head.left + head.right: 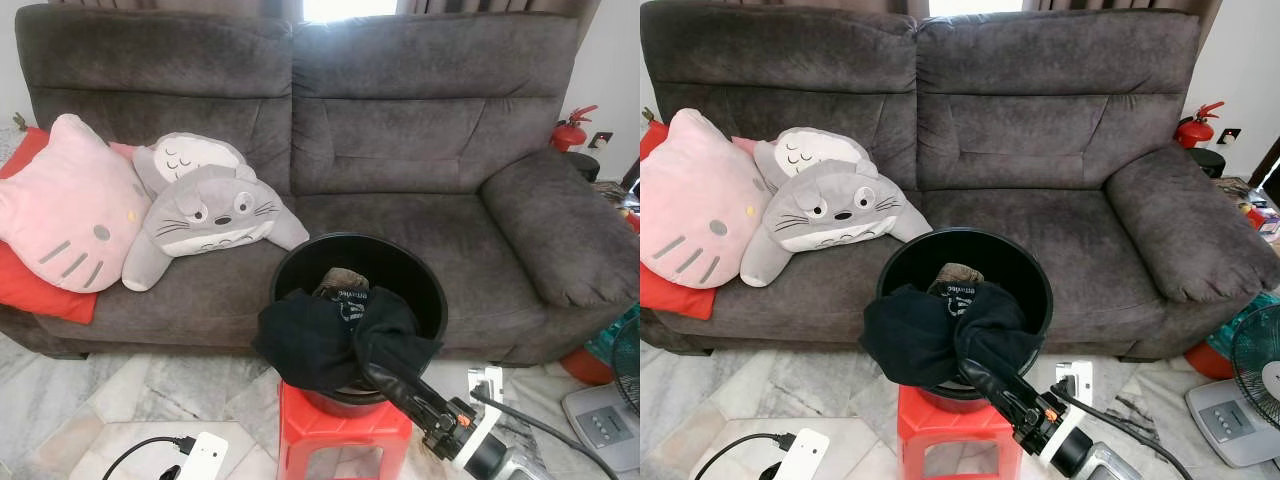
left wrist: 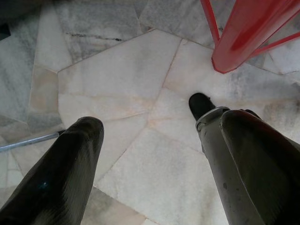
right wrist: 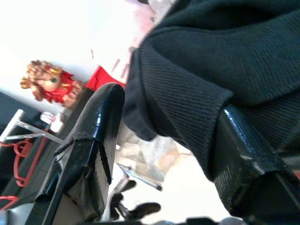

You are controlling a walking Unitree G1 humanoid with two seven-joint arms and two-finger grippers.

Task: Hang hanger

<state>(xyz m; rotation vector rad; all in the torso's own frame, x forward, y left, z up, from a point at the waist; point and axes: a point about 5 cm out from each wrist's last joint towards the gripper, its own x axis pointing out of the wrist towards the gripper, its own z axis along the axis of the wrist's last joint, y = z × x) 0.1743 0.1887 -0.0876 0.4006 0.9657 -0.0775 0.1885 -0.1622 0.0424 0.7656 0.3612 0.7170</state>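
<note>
The right gripper (image 3: 164, 140) reaches up from the lower right to the near rim of the bucket (image 1: 420, 275). In the right wrist view its two black fingers (image 3: 93, 136) stand apart, and a fold of black knit cloth (image 3: 197, 79) lies between them and over one finger. The fingers have not closed on it; from the head views the tips are buried in the cloth (image 1: 320, 335), so I go by the wrist view and call the gripper open.

The cloth drapes over the bucket's front edge and hangs down outside. Inside the bucket lie more clothes, one with a printed label. The bucket stands on a red stool (image 1: 345, 440), just in front of the grey sofa (image 1: 420, 130). On the sofa's left end sit a pink cushion (image 1: 65, 205) and a grey plush (image 1: 215, 215).

The left gripper (image 2: 150, 154) hangs low with its fingers spread, pointing at the marble floor (image 2: 122, 79) beside a leg of the stool.

Red hangers can be made out at the left edge of the right wrist view. A metal rail is visible there too.

The step in hand looks like reaching into the laundry, an early one. Next, the right gripper must close on whatever it is after, lift it clear of the rim, and a place to hang must be found.
</note>
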